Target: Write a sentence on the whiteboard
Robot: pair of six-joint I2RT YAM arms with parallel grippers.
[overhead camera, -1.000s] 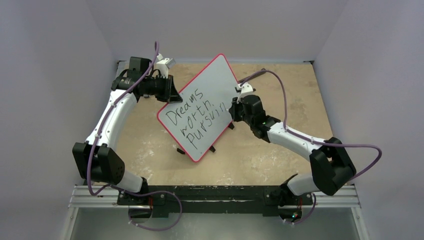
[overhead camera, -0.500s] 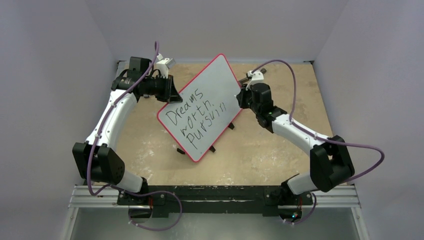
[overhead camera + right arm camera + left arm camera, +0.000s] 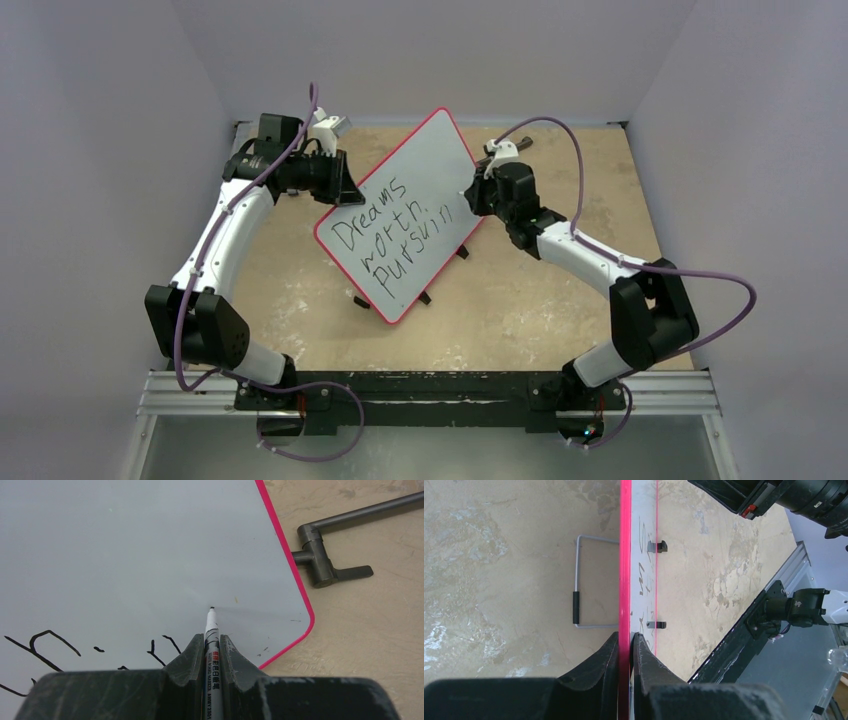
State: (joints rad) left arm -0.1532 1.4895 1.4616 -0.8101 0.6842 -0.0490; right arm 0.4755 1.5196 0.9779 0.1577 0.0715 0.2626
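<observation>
The whiteboard (image 3: 430,155), white with a red rim, stands tilted on the table. The sentence (image 3: 388,235) fills its lower half in three black lines, the last one ending at "pursuin". My left gripper (image 3: 345,190) is shut on the board's left edge; in the left wrist view its jaws (image 3: 626,636) pinch the red rim (image 3: 625,555). My right gripper (image 3: 472,198) is at the board's right edge, shut on a white marker (image 3: 211,627). The marker's black tip rests at or just off the bare board (image 3: 150,540), to the right of the last letters.
A wire stand (image 3: 577,587) props the board from behind, and small black clips (image 3: 657,546) sit on its lower edge. A dark metal bracket (image 3: 322,555) lies on the table beyond the board's right corner. The arms' rail (image 3: 430,388) runs along the near edge. Walls enclose three sides.
My right gripper has moved with the marker from the end of the last line up along the board's right edge, then slightly back inward. The writing, board and left arm are unchanged.
</observation>
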